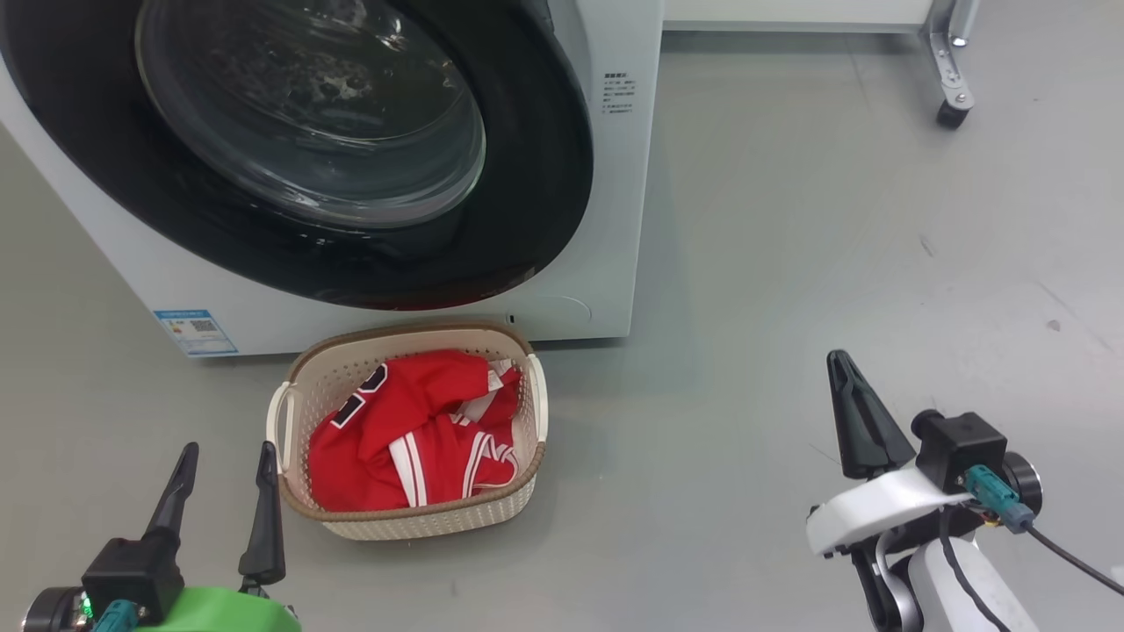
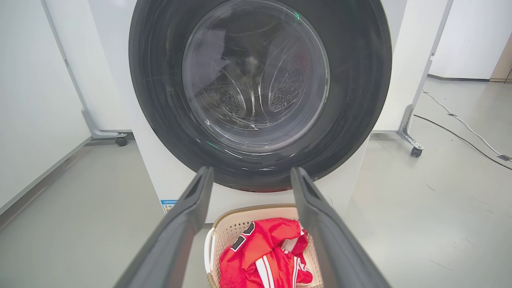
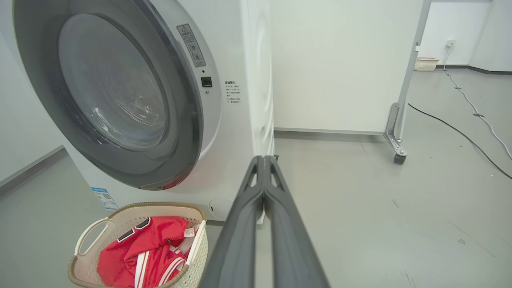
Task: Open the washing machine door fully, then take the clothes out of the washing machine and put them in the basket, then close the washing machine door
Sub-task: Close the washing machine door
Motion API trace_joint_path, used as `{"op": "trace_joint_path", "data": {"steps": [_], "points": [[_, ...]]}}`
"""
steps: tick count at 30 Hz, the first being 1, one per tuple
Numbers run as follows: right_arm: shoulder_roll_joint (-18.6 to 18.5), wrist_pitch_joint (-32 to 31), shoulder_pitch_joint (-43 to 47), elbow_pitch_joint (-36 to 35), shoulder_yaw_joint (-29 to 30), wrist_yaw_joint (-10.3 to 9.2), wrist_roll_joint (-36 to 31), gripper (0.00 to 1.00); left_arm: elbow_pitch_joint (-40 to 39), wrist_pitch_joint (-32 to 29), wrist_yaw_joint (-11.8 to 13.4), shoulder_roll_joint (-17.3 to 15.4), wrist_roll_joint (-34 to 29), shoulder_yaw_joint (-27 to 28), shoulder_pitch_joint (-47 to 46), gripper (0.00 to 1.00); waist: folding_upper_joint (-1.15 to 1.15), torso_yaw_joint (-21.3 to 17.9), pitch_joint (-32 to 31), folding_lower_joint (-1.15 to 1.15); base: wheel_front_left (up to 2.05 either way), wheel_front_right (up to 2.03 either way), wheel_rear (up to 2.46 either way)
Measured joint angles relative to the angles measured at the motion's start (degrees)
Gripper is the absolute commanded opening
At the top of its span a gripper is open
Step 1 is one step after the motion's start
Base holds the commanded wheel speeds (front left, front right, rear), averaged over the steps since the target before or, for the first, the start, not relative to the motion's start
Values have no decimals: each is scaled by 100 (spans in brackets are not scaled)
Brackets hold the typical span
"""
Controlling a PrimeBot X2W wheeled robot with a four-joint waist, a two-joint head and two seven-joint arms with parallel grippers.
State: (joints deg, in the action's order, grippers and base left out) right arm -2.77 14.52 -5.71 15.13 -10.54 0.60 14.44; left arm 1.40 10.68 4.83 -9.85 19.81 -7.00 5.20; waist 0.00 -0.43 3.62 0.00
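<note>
Though perforated, cream basket (image 1: pixel 421 520); crumpled clothes (image 1: pixel 413 439)

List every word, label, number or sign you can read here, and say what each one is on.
Nothing reads clearly.
Blue label, low on the washing machine front: print too small.
Warning sticker with a triangle sign, beside the washing machine door: text too small.
Printed lines on the machine's front, right of the door: blurred.
Black lettering on the clothes in the basket: folded over, unreadable.
</note>
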Motion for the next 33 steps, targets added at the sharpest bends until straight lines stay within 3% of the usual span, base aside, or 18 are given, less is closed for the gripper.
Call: {"op": "trace_joint_path", "data": {"steps": [18, 33], "points": [[-245, -134, -1893, 101, -331, 389, -353, 0, -191, 85, -60, 171, 0, -119, -648, 100, 0, 789, 652, 0, 0, 0, 0], [-332, -597, -3622, 768, -528, 539, -414, 0, -47, 229, -168, 366, 10, -225, -1242, 100, 0, 1537, 1467, 1, 0, 0, 0]]}}
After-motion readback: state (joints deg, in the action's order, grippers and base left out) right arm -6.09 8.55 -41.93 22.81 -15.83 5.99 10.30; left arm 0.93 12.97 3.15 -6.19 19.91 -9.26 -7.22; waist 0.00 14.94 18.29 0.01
